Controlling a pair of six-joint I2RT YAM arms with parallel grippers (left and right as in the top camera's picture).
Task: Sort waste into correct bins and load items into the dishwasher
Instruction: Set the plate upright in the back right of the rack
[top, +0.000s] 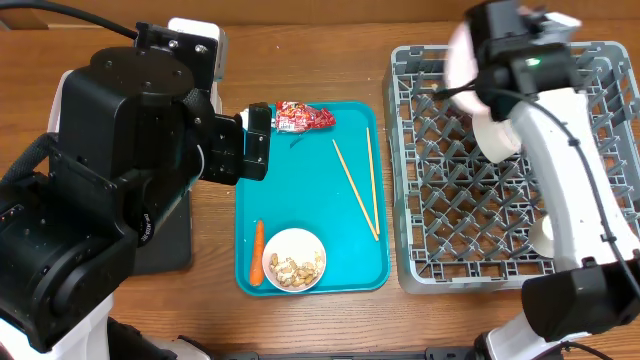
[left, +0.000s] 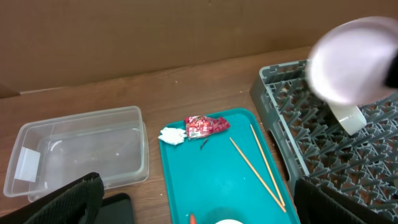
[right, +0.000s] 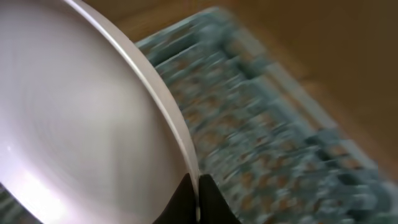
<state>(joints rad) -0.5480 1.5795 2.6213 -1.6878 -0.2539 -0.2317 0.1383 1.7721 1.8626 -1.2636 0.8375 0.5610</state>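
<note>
Above the table's far right corner, a plate (right: 87, 118) is being held clenched in the right claw (right: 198, 202), awaiting upright slotting between the dish rack (top: 450, 200) pegs.

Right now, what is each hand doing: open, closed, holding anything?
Left hand: open, holding nothing.
Right hand: closed on the white plate, at its rim.

The left arm (top: 120, 150) sits hunched and bulky on the left side, its black wrist pointing right. Its end effector (top: 257, 141) is tilted partway down, fingers (left: 74, 199) spread wide with nothing between them. The right arm (top: 570, 190) rises from the near right corner, white forearm stretched away, and its end effector (right: 196, 202) is pinched tight on a plate (right: 81, 112) rim.
</note>
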